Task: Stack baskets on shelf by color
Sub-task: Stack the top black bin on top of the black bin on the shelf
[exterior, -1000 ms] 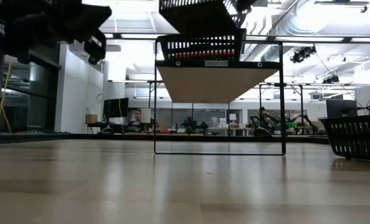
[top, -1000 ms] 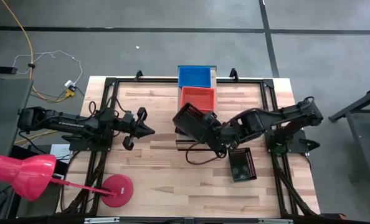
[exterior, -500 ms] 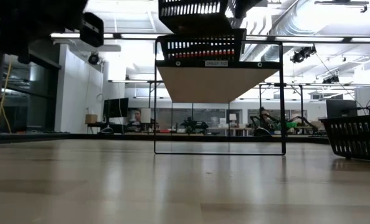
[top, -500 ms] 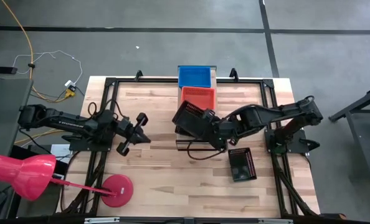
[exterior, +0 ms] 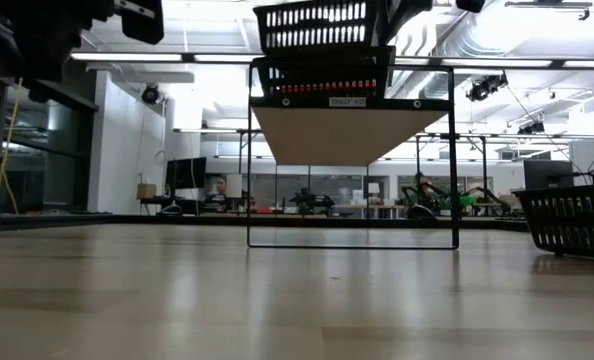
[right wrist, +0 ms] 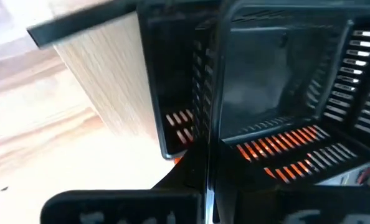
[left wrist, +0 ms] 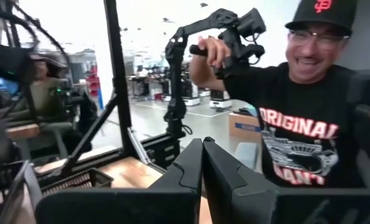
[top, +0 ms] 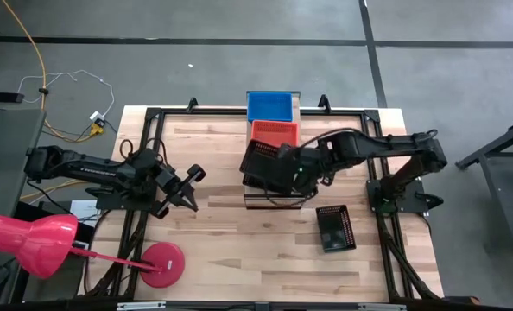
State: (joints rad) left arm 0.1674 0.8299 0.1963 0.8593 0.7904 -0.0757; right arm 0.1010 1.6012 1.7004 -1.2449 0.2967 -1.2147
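Note:
My right gripper [top: 298, 169] is shut on a black basket [top: 265, 162] over the near end of the shelf [exterior: 352, 130]. In the low view this basket [exterior: 312, 26] hangs level just above another black basket [exterior: 322, 76] that stands on the shelf board. A red-orange basket [top: 275, 133] and a blue basket [top: 271, 106] sit farther along the shelf. One more black basket [top: 334, 227] rests on the table to the right. My left gripper [top: 190, 192] waits shut over the table's left part, holding nothing. My right gripper pinches the right-hand side wall [right wrist: 211, 124] of the black basket, one finger inside and one outside. The fingers come from the table's right, slanting down. The basket is level and open side up; whether its bottom touches the basket below, I cannot tell.
A pink lamp [top: 32, 242] with a round base [top: 161, 263] stands at the near left corner. Black frame rails [top: 148, 130] run along the table's sides. A person in a black T-shirt [left wrist: 297, 137] shows beyond the table in the left wrist view. Bare wood lies near the shelf.
My right gripper has carried the black basket a little toward the table's far edge, over the shelf's near end. The basket has tipped from tilted to level above the black basket on the shelf. My left gripper has turned toward the near edge and drawn back a little.

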